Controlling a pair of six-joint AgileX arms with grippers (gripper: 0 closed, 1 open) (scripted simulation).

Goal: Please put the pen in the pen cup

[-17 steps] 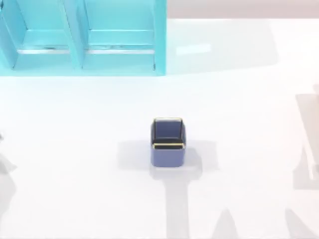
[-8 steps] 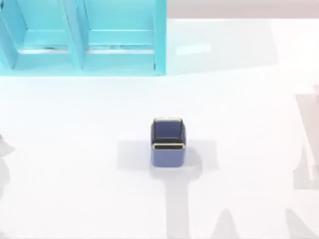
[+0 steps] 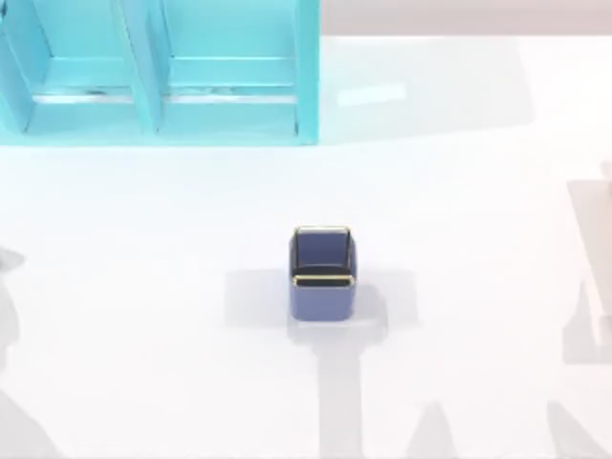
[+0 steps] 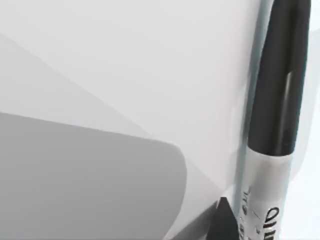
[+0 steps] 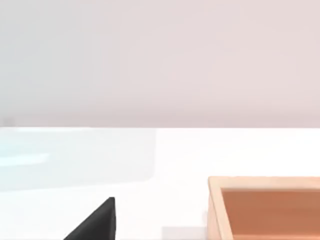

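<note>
The pen cup (image 3: pixel 322 274) is small, square and blue with a thin gold rim, and it stands upright at the middle of the white table. The pen (image 4: pixel 274 115) has a black cap and a white barrel with black lettering. It lies on the white surface close under my left wrist camera. A dark tip of my left gripper (image 4: pixel 221 222) shows right beside the pen's barrel, and whether it touches the pen I cannot tell. A dark tip of my right gripper (image 5: pixel 96 223) hangs over bare table.
A large turquoise shelf unit (image 3: pixel 158 72) fills the back left of the table. An open wooden box (image 5: pixel 265 207) sits close to my right gripper. Bare white table surrounds the cup on all sides.
The arm shadow at the table's left edge has shifted and now spreads into the front left corner. The pen cup has stayed in place.
</note>
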